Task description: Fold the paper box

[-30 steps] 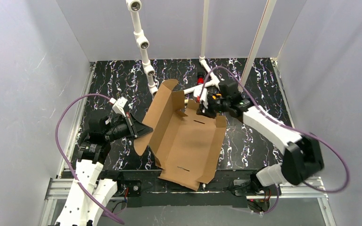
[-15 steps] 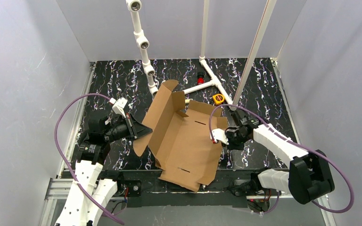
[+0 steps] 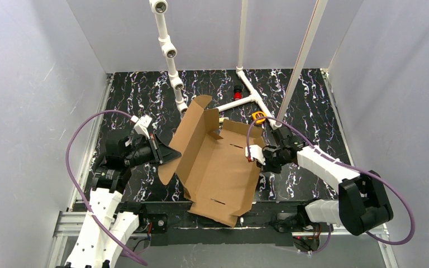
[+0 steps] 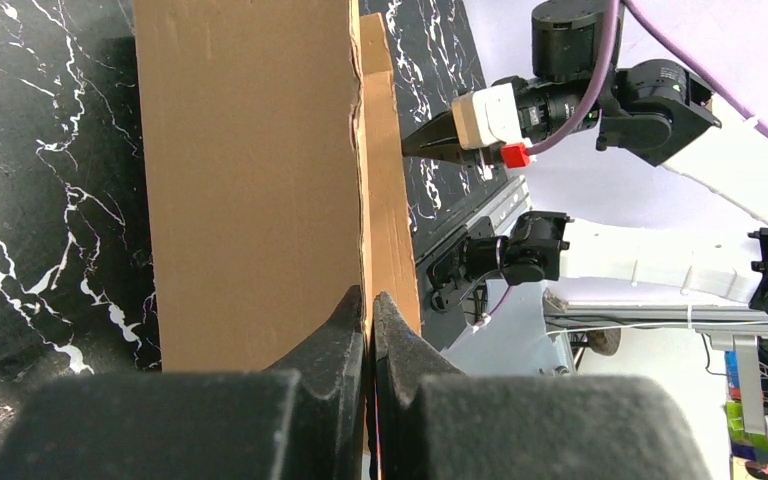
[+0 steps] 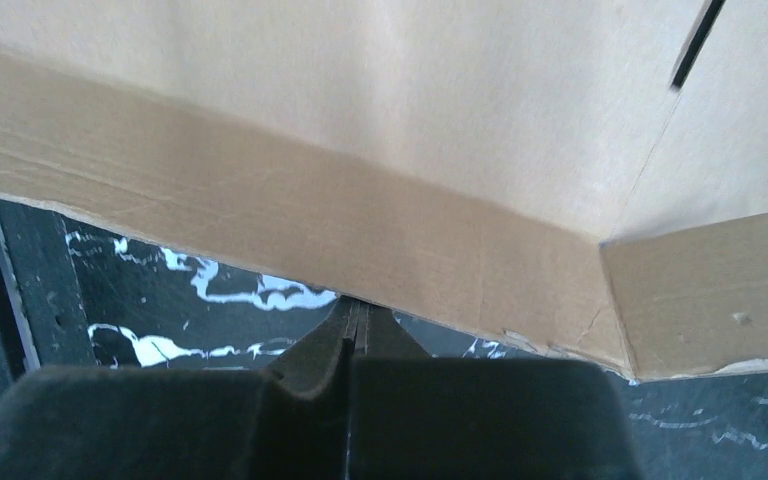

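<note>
The paper box [image 3: 223,167] lies open in the middle of the table, plain brown cardboard with its left side panel raised upright. My left gripper [image 3: 170,154] is shut on that panel's edge; in the left wrist view the jaws [image 4: 370,305] pinch the cardboard [image 4: 250,180] between them. My right gripper [image 3: 255,158] sits at the box's right edge, shut with nothing in it. In the right wrist view its closed tips [image 5: 357,312] point under the rim of the low right flap [image 5: 360,230], at or just below its edge.
A white pipe frame [image 3: 170,53] rises from the back of the table, with a branch [image 3: 251,95] lying on the marbled black surface. A small orange item [image 3: 258,117] and a red one [image 3: 238,89] sit behind the box. Grey walls close in both sides.
My right arm has swung from the box's far back corner to its right edge, and its jaws have shut. The left gripper and the raised panel have not moved.
</note>
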`<move>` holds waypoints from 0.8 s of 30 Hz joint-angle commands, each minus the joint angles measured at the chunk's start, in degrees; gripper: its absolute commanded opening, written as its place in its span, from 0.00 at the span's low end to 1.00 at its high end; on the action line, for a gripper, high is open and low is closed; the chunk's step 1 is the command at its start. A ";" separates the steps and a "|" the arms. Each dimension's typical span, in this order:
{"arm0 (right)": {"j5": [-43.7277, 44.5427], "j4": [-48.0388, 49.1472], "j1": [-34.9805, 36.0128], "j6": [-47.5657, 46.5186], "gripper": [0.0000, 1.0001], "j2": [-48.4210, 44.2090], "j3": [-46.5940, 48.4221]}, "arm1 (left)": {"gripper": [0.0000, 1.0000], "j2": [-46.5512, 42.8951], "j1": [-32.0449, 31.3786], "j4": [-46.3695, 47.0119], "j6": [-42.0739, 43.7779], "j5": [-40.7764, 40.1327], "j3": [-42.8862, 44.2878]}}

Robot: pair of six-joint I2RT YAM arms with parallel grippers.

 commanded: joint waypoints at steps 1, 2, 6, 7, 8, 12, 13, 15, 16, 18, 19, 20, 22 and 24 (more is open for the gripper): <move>-6.36 3.10 1.78 3.59 0.01 1.41 4.25 | 0.00 0.39 0.21 1.07 0.80 2.29 2.02; -6.79 3.50 2.15 4.16 0.01 1.85 4.64 | 0.00 0.55 0.21 1.11 0.82 2.29 2.15; -6.14 5.87 4.95 6.75 0.01 3.79 5.56 | 0.00 1.37 0.21 1.72 0.82 2.33 2.34; -5.40 7.11 5.95 7.39 0.01 4.35 5.51 | 0.00 1.64 0.21 1.92 0.82 2.33 2.31; -4.50 8.18 6.97 8.12 0.01 5.30 5.28 | 0.00 1.90 0.17 2.10 0.75 2.41 2.37; -0.91 11.02 10.74 10.84 0.01 9.53 4.50 | 0.00 2.91 0.21 2.94 0.56 2.85 2.37; -0.29 11.11 11.24 11.18 0.01 10.69 4.64 | 0.00 2.95 0.21 3.04 0.56 2.86 2.30; 1.46 11.17 11.96 11.66 0.01 12.75 5.11 | 0.00 3.12 0.21 3.14 0.64 2.86 2.17; 2.10 11.17 12.04 12.21 0.01 13.98 5.51 | 0.00 3.17 0.21 3.22 0.60 2.86 2.08; 2.71 10.31 12.01 12.48 0.01 15.26 6.43 | 0.00 3.26 0.21 3.43 0.56 3.01 1.88; 2.45 9.27 12.04 12.10 0.01 15.54 7.05 | 0.00 3.30 0.21 3.47 0.63 2.99 1.78; 2.08 7.58 12.05 10.88 0.01 15.54 7.79 | 0.00 3.24 0.21 3.46 0.77 2.91 1.70; 1.13 3.61 11.73 8.40 0.01 14.59 9.42 | 0.00 3.22 0.19 3.26 1.09 2.67 1.87; -1.42 -4.10 10.08 2.16 0.01 12.91 11.82 | 0.00 3.30 0.23 2.30 2.06 2.07 2.65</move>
